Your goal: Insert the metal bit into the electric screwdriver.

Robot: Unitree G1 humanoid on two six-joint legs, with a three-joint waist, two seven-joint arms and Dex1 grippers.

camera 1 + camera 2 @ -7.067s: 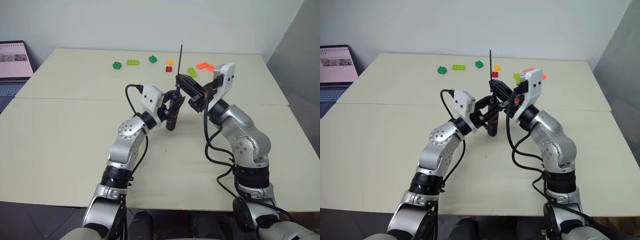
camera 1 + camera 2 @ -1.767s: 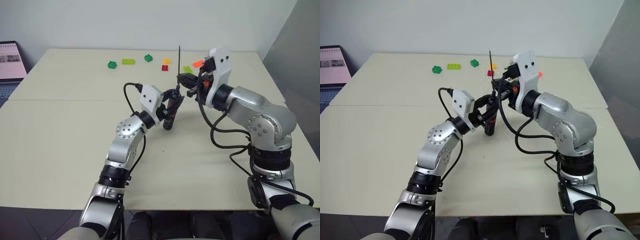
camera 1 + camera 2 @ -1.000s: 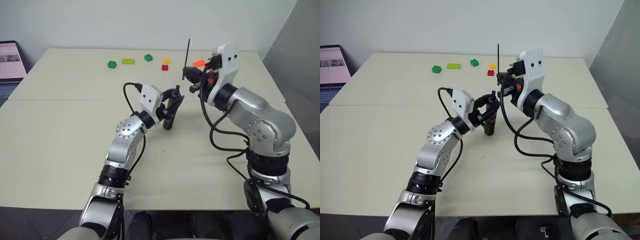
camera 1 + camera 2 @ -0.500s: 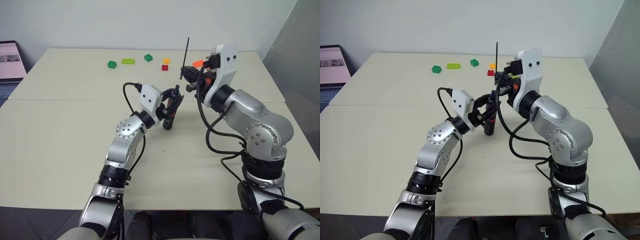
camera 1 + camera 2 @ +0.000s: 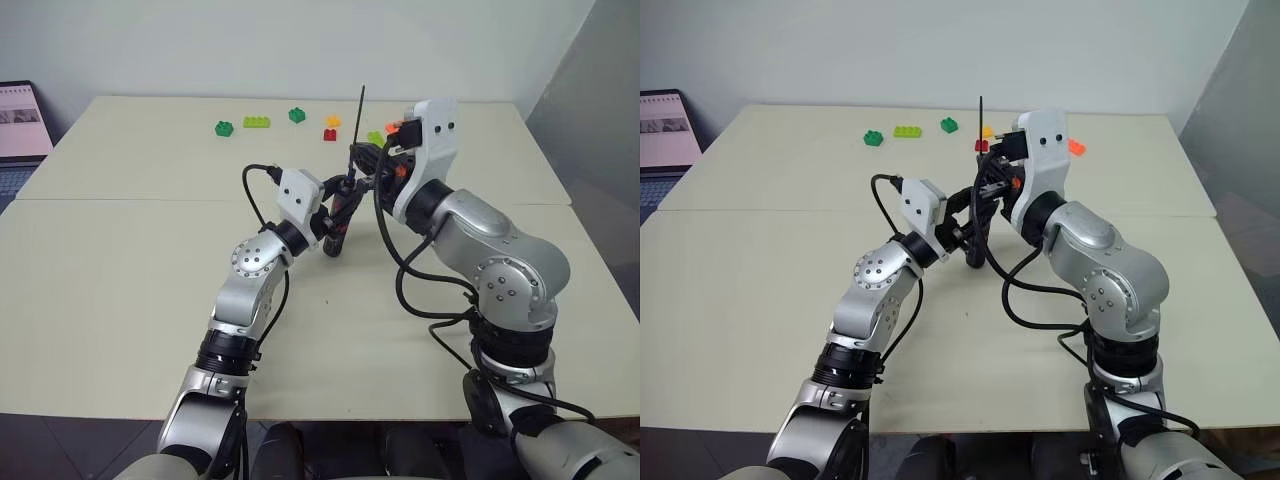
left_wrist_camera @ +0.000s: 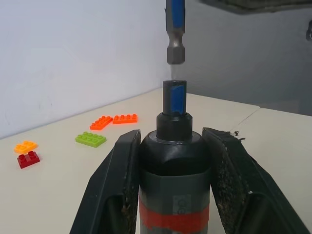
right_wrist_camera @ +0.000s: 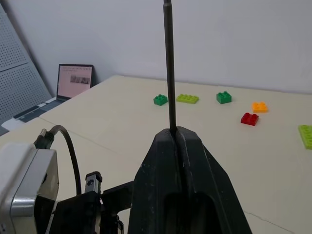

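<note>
I see the bit (image 6: 174,36) just above the screwdriver (image 6: 174,161) (a gap between), bricks (image 5: 256,123) behind on the table (image 5: 120,280).

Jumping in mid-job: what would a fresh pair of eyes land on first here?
The two grippers meeting above the table's middle: the left gripper clamps the electric screwdriver upright, and the right gripper holds the metal bit just above its socket, a small gap left. Behind them, coloured toy bricks lie along the table's far edge.

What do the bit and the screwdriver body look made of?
Bit: looks like bare grey metal, dull sheen on its hex end, blue band above. Screwdriver: smooth, slightly glossy black casing, probably plastic or coated metal, cannot tell which; its red band looks like a wrap or paint.
</note>
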